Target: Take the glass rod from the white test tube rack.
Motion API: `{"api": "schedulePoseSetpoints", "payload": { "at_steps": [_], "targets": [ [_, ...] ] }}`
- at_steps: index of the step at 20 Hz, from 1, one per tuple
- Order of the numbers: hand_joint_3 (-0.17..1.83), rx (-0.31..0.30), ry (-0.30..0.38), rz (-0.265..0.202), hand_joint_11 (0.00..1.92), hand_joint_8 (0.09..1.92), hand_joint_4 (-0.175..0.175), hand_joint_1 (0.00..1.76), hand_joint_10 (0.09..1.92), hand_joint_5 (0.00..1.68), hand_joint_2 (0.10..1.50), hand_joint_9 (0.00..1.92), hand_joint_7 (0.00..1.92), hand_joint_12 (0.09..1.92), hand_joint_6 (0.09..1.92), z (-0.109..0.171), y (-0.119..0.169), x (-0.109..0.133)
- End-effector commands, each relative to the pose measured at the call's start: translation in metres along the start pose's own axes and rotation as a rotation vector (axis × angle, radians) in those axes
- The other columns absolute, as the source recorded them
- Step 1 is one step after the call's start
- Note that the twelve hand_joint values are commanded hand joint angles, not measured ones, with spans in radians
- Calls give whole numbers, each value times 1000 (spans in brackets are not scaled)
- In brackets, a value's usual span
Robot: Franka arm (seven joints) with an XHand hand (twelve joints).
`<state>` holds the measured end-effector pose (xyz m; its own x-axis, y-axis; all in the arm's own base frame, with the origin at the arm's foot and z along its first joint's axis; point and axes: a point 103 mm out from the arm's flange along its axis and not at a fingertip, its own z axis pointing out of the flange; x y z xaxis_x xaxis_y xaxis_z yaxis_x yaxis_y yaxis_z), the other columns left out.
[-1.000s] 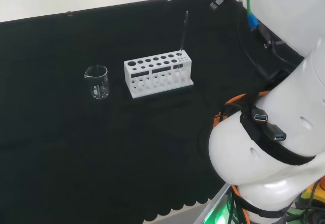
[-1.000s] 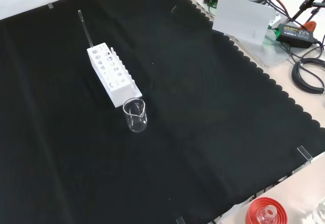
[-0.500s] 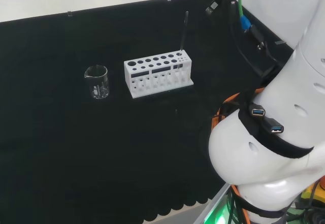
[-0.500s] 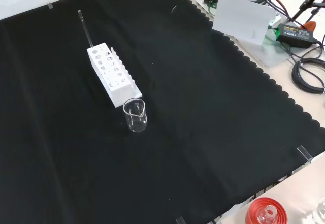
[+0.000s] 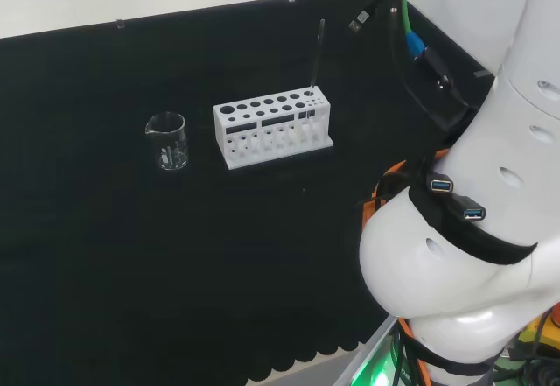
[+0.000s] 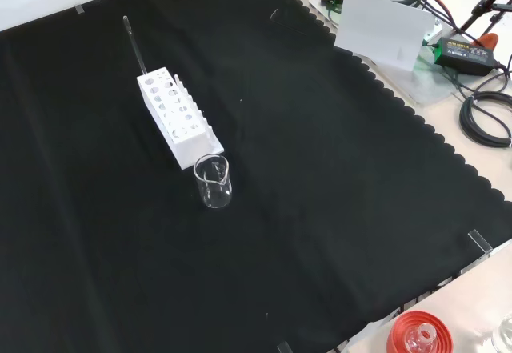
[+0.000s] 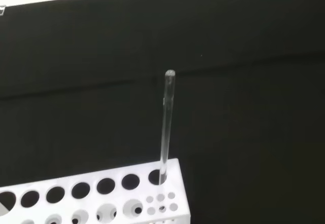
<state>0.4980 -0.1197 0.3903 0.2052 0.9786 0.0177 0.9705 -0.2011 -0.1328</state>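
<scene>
Hand state: we cannot tell, since no view lets us judge it. From the wrist camera we look at the glass rod point(image 7: 166, 127), which stands near upright in an end hole of the white test tube rack point(image 5: 272, 129). We take the rack as landmark. A clear beaker point(image 6: 214, 182) stands just beside the rack's other end, apart from it. We judge two risks: a sideways pull would tip the light rack, and a slanted approach would knock the thin rod against the hole rim. Black cloth point(image 6: 320, 209) covers the bench under the rack; cables and a red ribbed ring point(image 6: 418, 333) lie beyond its scalloped edge.
</scene>
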Motion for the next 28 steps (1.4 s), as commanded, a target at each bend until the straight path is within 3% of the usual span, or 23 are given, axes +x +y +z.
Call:
{"api": "schedulePoseSetpoints", "payload": {
  "at_steps": [1, 12, 28],
  "targets": [
    [388, 18, 19, -24, 157, 804, -64, 584, 947, 380, 903, 275, 206, 1448, 87, 15, 9, 3],
    [412, 51, -7, -80, 140, 826, -76, 558, 943, 413, 927, 278, 276, 1453, 87, 38, 19, 13],
    [429, 116, -9, -93, 161, 831, -77, 549, 948, 428, 925, 305, 302, 1451, 87, 78, 34, 10]
  ]
}}
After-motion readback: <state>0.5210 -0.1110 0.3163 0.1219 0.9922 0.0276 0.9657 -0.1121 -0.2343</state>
